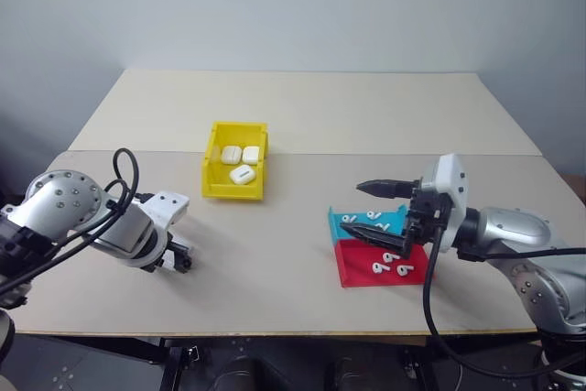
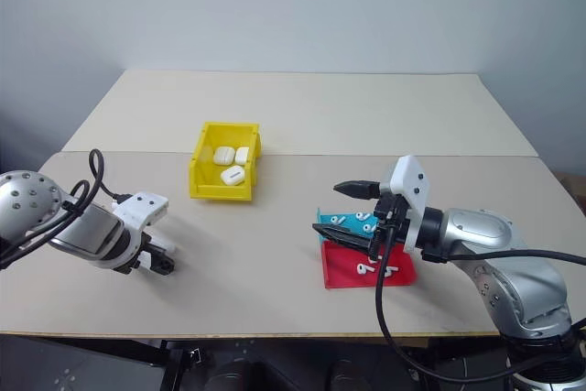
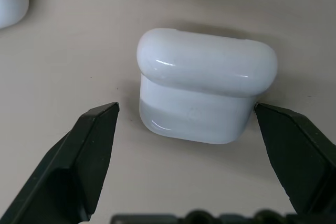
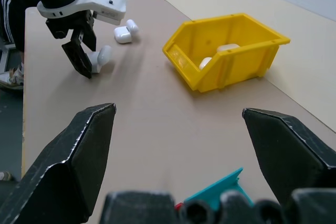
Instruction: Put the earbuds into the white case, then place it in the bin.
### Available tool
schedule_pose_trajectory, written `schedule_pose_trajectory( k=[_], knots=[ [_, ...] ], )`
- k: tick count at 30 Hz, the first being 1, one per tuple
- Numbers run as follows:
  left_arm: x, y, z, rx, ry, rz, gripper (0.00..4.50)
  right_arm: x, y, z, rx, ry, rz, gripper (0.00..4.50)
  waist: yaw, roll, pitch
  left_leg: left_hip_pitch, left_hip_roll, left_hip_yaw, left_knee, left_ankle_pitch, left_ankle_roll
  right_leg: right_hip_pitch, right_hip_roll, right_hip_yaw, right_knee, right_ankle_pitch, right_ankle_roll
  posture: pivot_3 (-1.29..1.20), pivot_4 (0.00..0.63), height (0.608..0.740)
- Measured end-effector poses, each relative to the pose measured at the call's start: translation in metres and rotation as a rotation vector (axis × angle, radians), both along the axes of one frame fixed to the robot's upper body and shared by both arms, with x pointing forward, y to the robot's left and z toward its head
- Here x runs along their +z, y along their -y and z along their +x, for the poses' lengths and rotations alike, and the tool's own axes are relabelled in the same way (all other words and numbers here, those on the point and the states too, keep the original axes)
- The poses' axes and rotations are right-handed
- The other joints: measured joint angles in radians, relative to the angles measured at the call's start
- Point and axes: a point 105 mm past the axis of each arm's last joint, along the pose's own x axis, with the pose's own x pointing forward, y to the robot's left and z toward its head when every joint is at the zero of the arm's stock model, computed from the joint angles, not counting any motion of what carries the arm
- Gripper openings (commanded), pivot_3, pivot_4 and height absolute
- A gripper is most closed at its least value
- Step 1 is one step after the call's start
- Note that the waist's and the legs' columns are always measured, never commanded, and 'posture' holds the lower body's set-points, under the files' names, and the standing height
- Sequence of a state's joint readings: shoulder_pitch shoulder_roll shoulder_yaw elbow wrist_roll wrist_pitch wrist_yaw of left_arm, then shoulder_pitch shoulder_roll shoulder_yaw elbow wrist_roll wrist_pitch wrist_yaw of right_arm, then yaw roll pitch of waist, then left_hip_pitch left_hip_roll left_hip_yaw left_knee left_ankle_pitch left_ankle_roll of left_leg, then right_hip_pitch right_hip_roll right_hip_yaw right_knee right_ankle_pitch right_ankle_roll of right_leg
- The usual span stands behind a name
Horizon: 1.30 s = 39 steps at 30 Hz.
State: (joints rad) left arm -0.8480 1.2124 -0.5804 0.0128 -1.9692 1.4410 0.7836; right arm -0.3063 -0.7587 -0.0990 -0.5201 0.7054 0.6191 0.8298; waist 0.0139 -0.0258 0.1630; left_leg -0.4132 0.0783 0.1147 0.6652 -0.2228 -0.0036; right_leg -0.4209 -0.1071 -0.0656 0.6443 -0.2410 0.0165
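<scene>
- We see one white case (image 3: pixel 206 85) lying closed on the table (image 1: pixel 302 116), right between the fingers of our left claw (image 3: pixel 186 114); the fingers stand apart on either side of it, one tip just at its edge, no clamp on it.
- In the right wrist view, we count one more white case (image 4: pixel 126 31) on the table just past the left claw.
- Earbuds (image 1: pixel 392 267): we count about three on the red tray (image 1: pixel 352 272) and a few more on the teal tray (image 1: pixel 341 219); the exact number there is hidden by our right claw (image 1: pixel 366 210).
- The right claw hangs level above the two trays, fingers wide apart and holding nothing.
- The yellow bin (image 1: pixel 212 171) stands well away from both claws, farther back on the table and between them; we count three white cases inside it.
</scene>
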Motion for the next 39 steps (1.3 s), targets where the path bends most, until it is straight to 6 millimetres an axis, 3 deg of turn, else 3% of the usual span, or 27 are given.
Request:
schedule_pose_trajectory(
  k=[6, 12, 15, 20, 25, 27, 29, 31, 33, 39],
  knots=[
    [0.000, 0.003, -0.002, -0.020, -0.003, -0.006, 2.75, 0.000, -0.001, -0.001, 0.003, -0.005, 0.005, 4.50, 0.000, 0.000, 0.000, 0.000, 0.000, 0.000, 0.000, 0.000, 0.000, 0.000, 0.000, 0.000, 0.000, 0.000, 0.000, 0.00, 0.150, 0.740],
    [0.004, -0.001, -0.009, -0.033, 0.007, -0.010, 2.75, 0.000, -0.002, -0.002, 0.009, -0.006, 0.009, 4.50, -0.002, 0.000, 0.000, 0.000, 0.000, 0.000, 0.000, 0.000, 0.000, -0.001, 0.000, 0.000, 0.000, 0.000, 0.000, 0.00, 0.150, 0.740],
    [0.016, 0.000, -0.013, -0.050, 0.075, -0.061, 2.75, 0.000, -0.002, -0.002, 0.012, -0.007, 0.008, 4.50, -0.001, 0.000, 0.000, -0.001, 0.000, 0.000, 0.000, 0.000, 0.000, -0.001, 0.000, 0.000, 0.000, 0.000, 0.000, 0.00, 0.150, 0.740],
    [0.054, 0.004, -0.005, -0.129, 0.423, -0.194, 2.75, -0.002, 0.001, 0.000, 0.011, -0.018, 0.005, 4.50, -0.002, 0.001, 0.000, 0.000, 0.000, 0.004, -0.001, 0.000, 0.000, 0.000, 0.000, -0.001, -0.001, 0.000, 0.000, 0.00, 0.150, 0.740],
    [0.079, 0.028, 0.004, -0.376, 0.957, -0.422, 2.75, 0.003, 0.005, 0.006, 0.016, 0.000, -0.018, 4.50, -0.001, 0.002, -0.001, 0.000, 0.000, 0.006, -0.003, 0.000, 0.000, -0.001, 0.000, -0.002, -0.003, 0.000, -0.001, 0.00, 0.150, 0.740],
    [0.087, 0.039, 0.002, -0.467, 1.050, -0.495, 2.75, 0.006, 0.007, 0.007, 0.027, 0.013, -0.052, 4.50, 0.003, 0.001, -0.001, -0.001, 0.000, 0.005, -0.002, -0.001, 0.002, -0.001, 0.000, -0.003, -0.003, 0.000, -0.001, 0.00, 0.150, 0.740],
    [0.094, 0.050, 0.001, -0.526, 1.082, -0.608, 2.75, 0.010, 0.010, 0.007, 0.035, 0.033, -0.116, 4.50, 0.010, 0.002, -0.001, -0.001, 0.000, 0.005, -0.001, -0.003, 0.006, 0.000, 0.000, -0.002, -0.002, 0.000, -0.001, 0.00, 0.150, 0.740],
    [0.110, 0.068, 0.001, -0.589, 1.097, -0.920, 2.75, 0.008, 0.017, 0.007, 0.047, 0.017, -0.295, 4.50, 0.019, 0.003, -0.002, -0.002, 0.000, 0.005, 0.001, -0.004, 0.007, 0.000, -0.001, -0.003, -0.001, 0.000, -0.001, 0.00, 0.150, 0.740],
    [0.118, 0.078, -0.001, -0.645, 1.076, -1.105, 2.75, 0.005, 0.023, 0.005, 0.055, -0.017, -0.432, 4.50, 0.015, 0.001, -0.003, -0.002, 0.001, 0.004, 0.003, -0.005, 0.008, 0.001, 0.000, -0.003, -0.002, 0.000, -0.001, 0.00, 0.150, 0.740],
    [0.110, 0.108, -0.009, -0.954, 1.025, -1.212, 2.75, -0.017, 0.026, -0.001, 0.097, -0.208, -0.648, 4.50, -0.003, 0.001, -0.003, -0.002, 0.001, 0.004, 0.003, -0.005, 0.008, 0.000, 0.000, -0.003, -0.001, 0.000, 0.000, 0.00, 0.150, 0.740]
  ],
)
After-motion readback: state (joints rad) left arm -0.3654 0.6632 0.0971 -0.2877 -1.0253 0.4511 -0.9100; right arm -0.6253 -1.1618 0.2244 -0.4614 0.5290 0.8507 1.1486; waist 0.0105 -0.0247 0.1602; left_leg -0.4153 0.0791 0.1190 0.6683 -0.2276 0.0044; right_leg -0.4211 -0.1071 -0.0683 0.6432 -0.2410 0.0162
